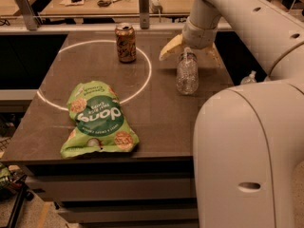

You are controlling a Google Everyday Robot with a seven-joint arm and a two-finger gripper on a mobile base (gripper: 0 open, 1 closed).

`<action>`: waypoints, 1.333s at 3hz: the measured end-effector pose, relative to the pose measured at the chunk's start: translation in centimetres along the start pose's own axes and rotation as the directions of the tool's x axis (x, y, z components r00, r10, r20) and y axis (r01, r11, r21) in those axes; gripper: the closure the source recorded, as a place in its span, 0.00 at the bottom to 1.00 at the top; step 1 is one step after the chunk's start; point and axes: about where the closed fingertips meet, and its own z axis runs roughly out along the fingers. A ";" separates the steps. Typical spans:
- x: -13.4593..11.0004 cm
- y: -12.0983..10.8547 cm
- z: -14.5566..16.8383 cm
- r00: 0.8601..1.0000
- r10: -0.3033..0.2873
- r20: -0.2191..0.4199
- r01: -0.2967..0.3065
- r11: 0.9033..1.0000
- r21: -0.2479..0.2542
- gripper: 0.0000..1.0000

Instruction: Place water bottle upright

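The water bottle [187, 75], clear ribbed plastic, lies on its side on the dark table [156, 122] towards its right side, just outside the white circle. My gripper [189, 52] hangs directly over the bottle's top. Its yellowish fingers [171, 47] are spread on either side of the bottle's neck, wider than the bottle. The arm comes down to it from the upper right.
A brown soda can [126, 42] stands at the back of the white circle [142, 80]. A green chip bag [97, 118] lies front left. A small pump-top bottle [249, 77] sits off the table's right edge. My own body [247, 160] fills the front right.
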 end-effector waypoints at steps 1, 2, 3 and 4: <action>0.2 0.2 0.4 1.000 0.010 -0.011 -0.010 1.000 0.002 0.18; 0.3 0.3 0.3 1.000 0.008 -0.011 -0.008 1.000 0.017 0.42; 0.1 0.5 0.0 1.000 -0.024 -0.012 0.024 0.998 0.056 0.64; 0.1 1.7 -1.5 0.989 -0.150 -0.017 0.151 0.983 0.103 0.88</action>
